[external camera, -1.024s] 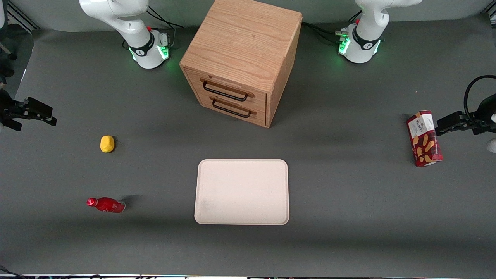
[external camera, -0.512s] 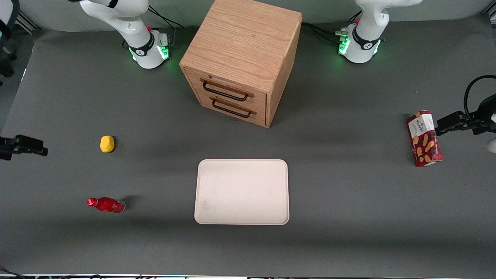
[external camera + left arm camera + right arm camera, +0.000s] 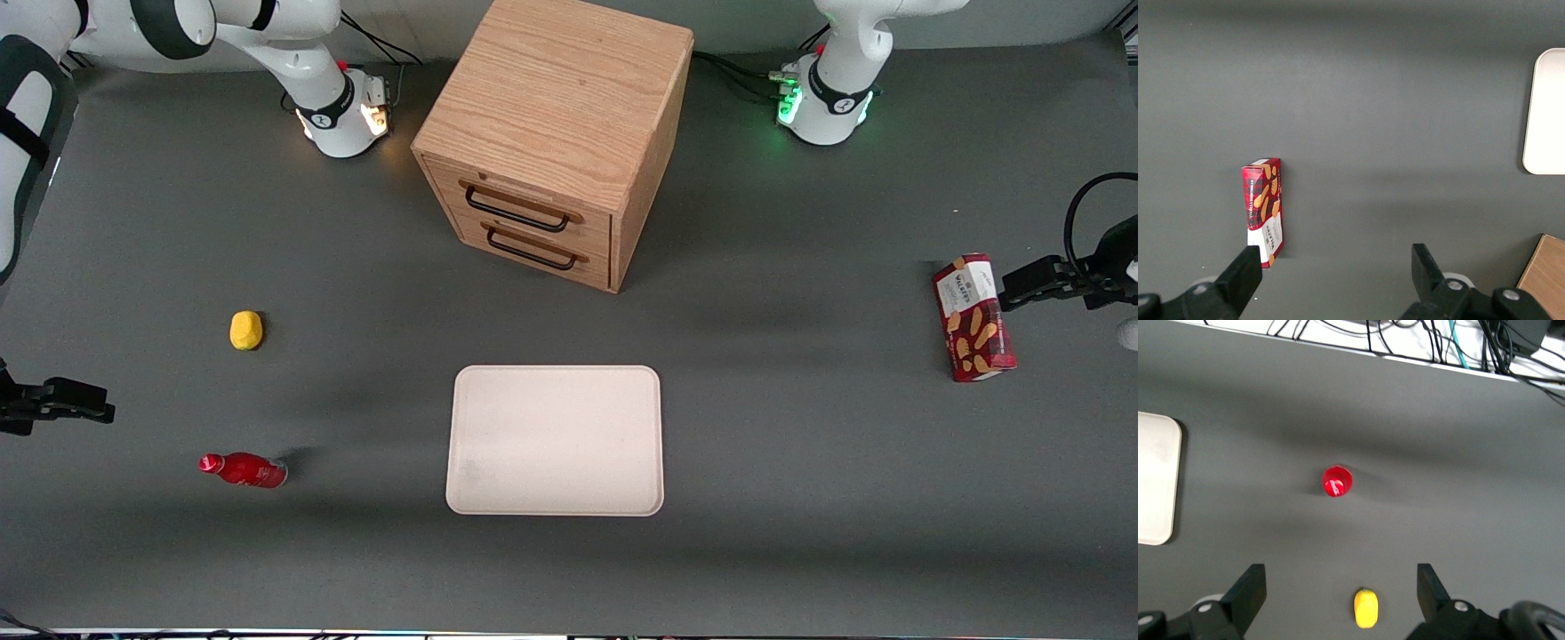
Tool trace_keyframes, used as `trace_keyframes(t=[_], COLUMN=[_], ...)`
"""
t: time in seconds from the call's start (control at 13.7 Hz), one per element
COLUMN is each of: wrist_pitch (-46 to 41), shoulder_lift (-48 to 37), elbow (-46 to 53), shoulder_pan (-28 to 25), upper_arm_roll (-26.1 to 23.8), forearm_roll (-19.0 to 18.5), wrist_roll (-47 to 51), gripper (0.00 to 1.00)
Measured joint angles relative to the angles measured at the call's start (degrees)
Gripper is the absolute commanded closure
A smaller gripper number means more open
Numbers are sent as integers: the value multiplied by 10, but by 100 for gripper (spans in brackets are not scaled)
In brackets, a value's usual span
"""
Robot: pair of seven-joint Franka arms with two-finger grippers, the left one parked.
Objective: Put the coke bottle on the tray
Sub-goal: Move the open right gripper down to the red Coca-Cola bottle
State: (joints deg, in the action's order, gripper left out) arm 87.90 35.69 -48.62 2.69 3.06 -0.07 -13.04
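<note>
- Currently the gripper [image 3: 1340, 587] hangs above the table, jaws spread wide, holding nothing.
- Coke bottle [image 3: 244, 468] stands on the table, well apart from the tray [image 3: 556, 441].
- Tray holds nothing.

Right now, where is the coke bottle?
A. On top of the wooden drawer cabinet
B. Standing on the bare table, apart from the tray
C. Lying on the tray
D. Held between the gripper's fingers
B. The coke bottle stands on the grey table, well clear of the tray toward the working arm's end; the open gripper hangs above the table short of it, gripping nothing.
</note>
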Motion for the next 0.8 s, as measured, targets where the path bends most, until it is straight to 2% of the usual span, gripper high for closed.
trace_keyframes(t=[0.22,0.8], wrist_pitch=[27,28], shoulder_lift=[10,31], elbow=[0,-12], shoulder_pan=[0,8], upper_arm_roll=[-19,-20], forearm_roll=[0,0], wrist_roll=[0,-19], gripper=[0,0])
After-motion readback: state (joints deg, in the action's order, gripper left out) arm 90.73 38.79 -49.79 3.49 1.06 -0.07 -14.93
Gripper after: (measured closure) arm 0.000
